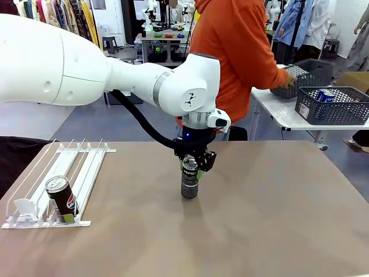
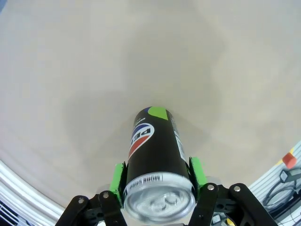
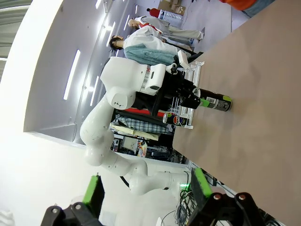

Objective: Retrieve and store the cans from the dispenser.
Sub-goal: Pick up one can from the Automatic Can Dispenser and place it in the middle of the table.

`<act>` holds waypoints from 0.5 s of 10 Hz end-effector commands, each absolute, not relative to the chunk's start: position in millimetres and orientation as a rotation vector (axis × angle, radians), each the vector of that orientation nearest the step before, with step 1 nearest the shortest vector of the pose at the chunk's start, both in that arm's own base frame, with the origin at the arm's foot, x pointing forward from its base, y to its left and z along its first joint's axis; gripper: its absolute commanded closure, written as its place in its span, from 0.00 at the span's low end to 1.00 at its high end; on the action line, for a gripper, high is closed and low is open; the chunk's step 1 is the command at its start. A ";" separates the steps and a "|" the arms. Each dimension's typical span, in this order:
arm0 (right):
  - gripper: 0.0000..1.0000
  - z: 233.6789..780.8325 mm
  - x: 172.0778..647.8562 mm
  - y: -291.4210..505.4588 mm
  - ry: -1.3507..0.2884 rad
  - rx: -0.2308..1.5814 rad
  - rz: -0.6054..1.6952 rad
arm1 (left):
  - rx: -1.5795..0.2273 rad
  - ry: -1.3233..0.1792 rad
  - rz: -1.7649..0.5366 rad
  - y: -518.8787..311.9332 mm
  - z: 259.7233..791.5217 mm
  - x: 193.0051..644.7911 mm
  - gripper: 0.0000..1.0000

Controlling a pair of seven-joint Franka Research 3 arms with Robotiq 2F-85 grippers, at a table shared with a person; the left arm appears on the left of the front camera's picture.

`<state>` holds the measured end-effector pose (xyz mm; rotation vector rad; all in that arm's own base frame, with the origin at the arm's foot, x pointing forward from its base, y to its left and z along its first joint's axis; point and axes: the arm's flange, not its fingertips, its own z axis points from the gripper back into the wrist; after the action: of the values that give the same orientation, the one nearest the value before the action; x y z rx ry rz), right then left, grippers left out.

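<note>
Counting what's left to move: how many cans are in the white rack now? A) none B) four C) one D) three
C: a single black can sits at the low end of the rack; the other can stands upright mid-table.

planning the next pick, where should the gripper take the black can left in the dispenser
Grip the black Pepsi can on its upper body, just under the silver top, coming down from above. It leans back at the dispenser's low end, and the lane rails flank its base, so only the upper half stands free.
</note>
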<state>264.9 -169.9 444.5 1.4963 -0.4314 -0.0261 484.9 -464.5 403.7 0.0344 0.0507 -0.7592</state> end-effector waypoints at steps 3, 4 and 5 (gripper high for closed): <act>0.00 448.1 265.7 -169.1 -0.443 1.508 -0.027 | 0.002 0.047 -0.761 -458.8 420.7 485.3 0.00; 0.00 448.1 265.7 -169.1 -0.443 1.508 -0.027 | -0.015 0.012 -0.750 -452.0 435.6 483.1 0.00; 0.00 448.1 265.7 -169.1 -0.443 1.508 -0.027 | -0.036 -0.035 -0.735 -438.2 461.1 477.1 0.00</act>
<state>264.9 -169.9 444.4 1.4964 -0.4312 -0.0262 488.2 -460.6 440.2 -0.0030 0.0028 -0.7423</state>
